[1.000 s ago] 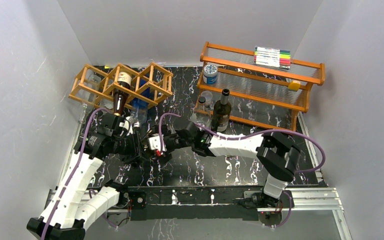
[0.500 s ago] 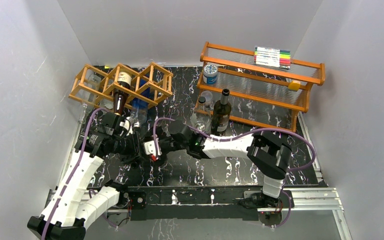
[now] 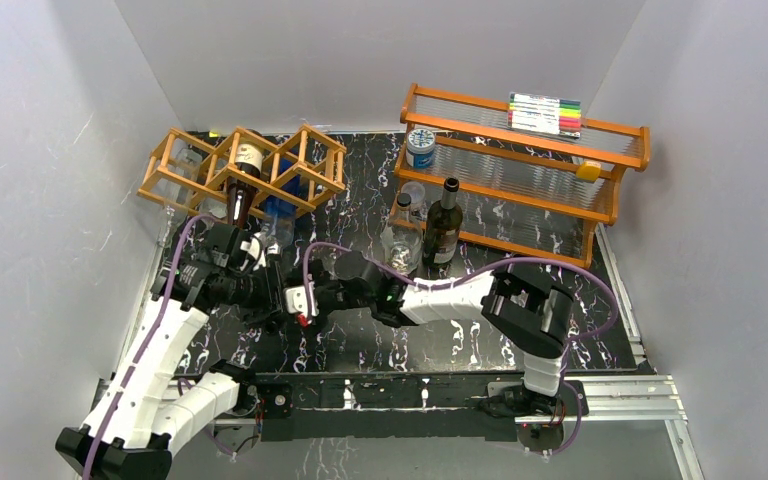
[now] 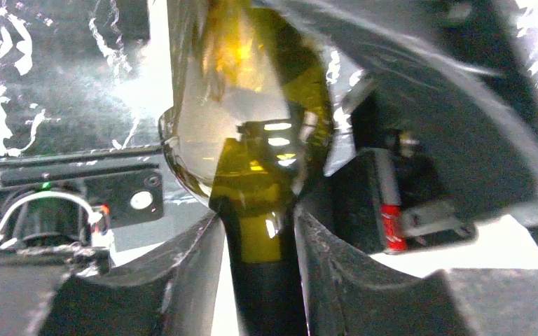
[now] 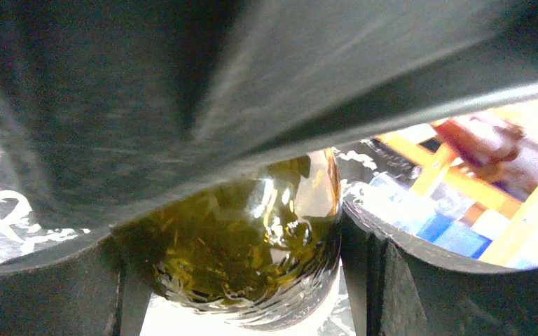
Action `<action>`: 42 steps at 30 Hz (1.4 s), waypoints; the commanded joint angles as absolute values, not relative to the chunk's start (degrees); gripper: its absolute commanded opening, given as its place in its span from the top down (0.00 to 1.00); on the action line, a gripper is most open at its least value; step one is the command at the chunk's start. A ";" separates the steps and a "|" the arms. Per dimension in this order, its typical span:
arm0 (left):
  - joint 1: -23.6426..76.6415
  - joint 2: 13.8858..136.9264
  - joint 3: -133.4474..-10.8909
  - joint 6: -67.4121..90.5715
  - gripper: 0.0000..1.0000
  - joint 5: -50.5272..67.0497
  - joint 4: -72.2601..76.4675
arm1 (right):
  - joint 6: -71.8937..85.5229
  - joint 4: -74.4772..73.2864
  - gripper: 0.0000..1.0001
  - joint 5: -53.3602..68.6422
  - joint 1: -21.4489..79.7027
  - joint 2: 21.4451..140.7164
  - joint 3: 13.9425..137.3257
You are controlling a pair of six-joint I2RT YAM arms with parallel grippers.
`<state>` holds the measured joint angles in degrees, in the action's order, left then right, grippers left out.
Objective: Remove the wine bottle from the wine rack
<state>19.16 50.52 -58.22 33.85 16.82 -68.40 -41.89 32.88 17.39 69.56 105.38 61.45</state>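
A green wine bottle (image 4: 252,140) is held low over the table, in front of the orange-brown lattice wine rack (image 3: 243,165). My left gripper (image 4: 259,245) is opening around its neck, a finger on each side. My right gripper (image 5: 242,259) has come in from the right, and its fingers (image 5: 364,273) lie against both sides of the bottle's body (image 5: 245,238). In the top view the two grippers meet at the left (image 3: 285,295) and hide the bottle. A brown bottle (image 3: 243,185) sticks neck-down out of the rack.
A clear bottle (image 3: 188,160) lies in the rack's left cell and a blue object (image 3: 278,208) sits under the rack. A dark bottle (image 3: 444,225), small jars (image 3: 403,215) and a can (image 3: 421,147) stand by the two-tier orange shelf (image 3: 520,165) with markers (image 3: 545,115) on top.
My right gripper has moved left, further onto the bottle's body and closer to the left gripper. The left arm has shifted only slightly.
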 commanded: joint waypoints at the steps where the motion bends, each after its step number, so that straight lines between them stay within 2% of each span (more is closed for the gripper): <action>1: 19.34 49.63 -63.90 32.55 0.53 23.07 -60.52 | -30.63 41.84 0.25 14.16 70.22 102.64 60.24; 3: 19.41 49.60 -64.78 32.13 0.43 22.95 -59.95 | -28.64 42.79 0.33 13.53 70.22 101.62 58.70; 7: 19.35 49.58 -65.51 31.05 0.30 23.63 -58.78 | -25.67 45.37 0.46 11.74 70.15 100.22 55.97; 11: 19.36 50.34 -68.13 29.39 0.10 22.46 -58.80 | -21.60 46.01 0.47 9.25 69.77 98.37 54.45; 14: 19.34 50.86 -72.11 28.02 0.05 18.37 -59.97 | -17.72 47.12 0.48 6.94 69.16 97.17 52.91; 20: 19.34 49.68 -79.77 26.30 0.02 7.50 -60.16 | -12.17 47.25 0.51 -0.69 67.94 94.54 50.85; 25: 19.34 45.99 -81.09 26.48 0.02 0.12 -58.73 | -9.75 47.28 0.55 -7.73 67.13 93.03 49.56; 31: 19.35 43.86 -79.47 26.62 0.02 -0.29 -58.21 | -6.23 43.50 0.55 -16.16 66.45 89.77 49.11; 42: 19.38 43.29 -76.35 27.23 0.02 1.06 -56.10 | -0.35 28.34 0.59 -20.79 65.04 76.47 45.03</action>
